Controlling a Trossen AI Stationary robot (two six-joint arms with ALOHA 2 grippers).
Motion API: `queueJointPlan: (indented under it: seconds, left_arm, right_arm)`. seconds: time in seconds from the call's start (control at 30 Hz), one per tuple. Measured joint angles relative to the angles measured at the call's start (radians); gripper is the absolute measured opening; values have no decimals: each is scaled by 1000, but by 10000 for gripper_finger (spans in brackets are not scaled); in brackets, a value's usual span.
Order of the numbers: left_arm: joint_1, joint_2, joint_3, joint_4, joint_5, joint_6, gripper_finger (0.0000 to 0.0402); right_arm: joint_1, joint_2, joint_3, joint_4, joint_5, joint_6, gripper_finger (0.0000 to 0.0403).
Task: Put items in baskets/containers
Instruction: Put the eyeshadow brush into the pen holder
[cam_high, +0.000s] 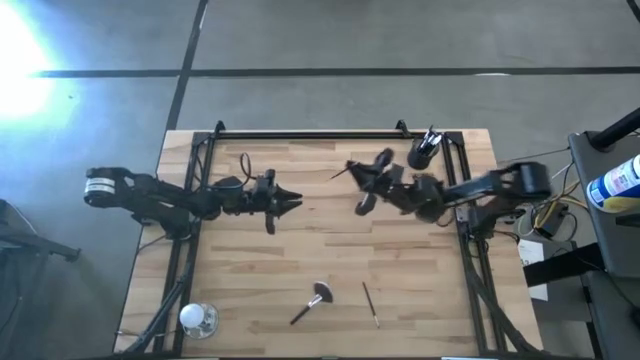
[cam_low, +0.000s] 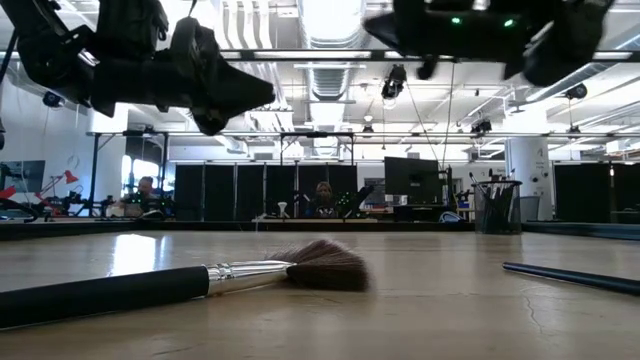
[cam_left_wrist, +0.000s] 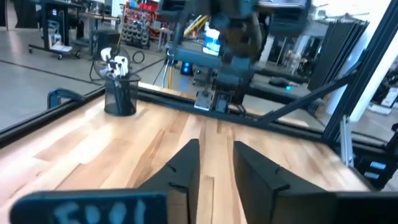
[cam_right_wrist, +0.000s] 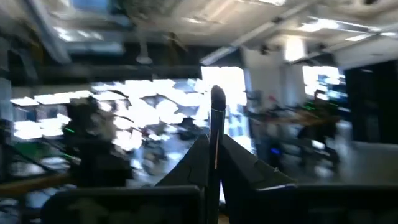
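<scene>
A: Table (cam_high: 330, 270) of pale wood planks, seen from above. Where do your two pincers stand?

B: My right gripper (cam_high: 357, 172) hangs above the far right part, pinched shut on a thin brush (cam_right_wrist: 216, 134) whose tip sticks out past my fingertips. My left gripper (cam_high: 293, 203) hovers over the middle left, its fingers (cam_left_wrist: 180, 174) parted by a narrow gap with nothing between them.

A: And the cup?

B: The dark cup (cam_high: 421, 154) stands at the far right corner, near my right gripper, with several brushes upright in it.

A: What lies loose?

B: A fan brush (cam_high: 311, 301) lies near the front edge, bristles toward the far side; a slim dark brush (cam_high: 370, 303) lies just to its right, apart from it. A clear glass object (cam_high: 198, 318) sits at the front left corner.
</scene>
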Motion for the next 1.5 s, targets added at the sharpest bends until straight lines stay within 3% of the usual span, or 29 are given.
queueJointPlan:
  seconds: [0.4,0.57,0.77,0.93,1.13,1.5]
  left_arm:
    - [0,0,-1,-51,1,36,96]
    - [0,0,-1,-50,1,51,96]
    - [0,0,-1,-48,2,57,96]
    - [0,0,-1,-48,1,62,96]
    - [0,0,-1,-48,2,64,96]
    - [0,0,-1,-54,1,64,97]
  right_arm:
    - [67,-722,-283,-711,732,-83,14]
    - [39,-932,-406,-761,852,-79,14]
    - [-112,-1001,-478,-762,856,-72,13]
    - [-278,-954,-485,-763,701,-5,13]
    - [-483,-813,-432,-771,527,74,13]
    - [-587,-465,-335,-767,509,150,13]
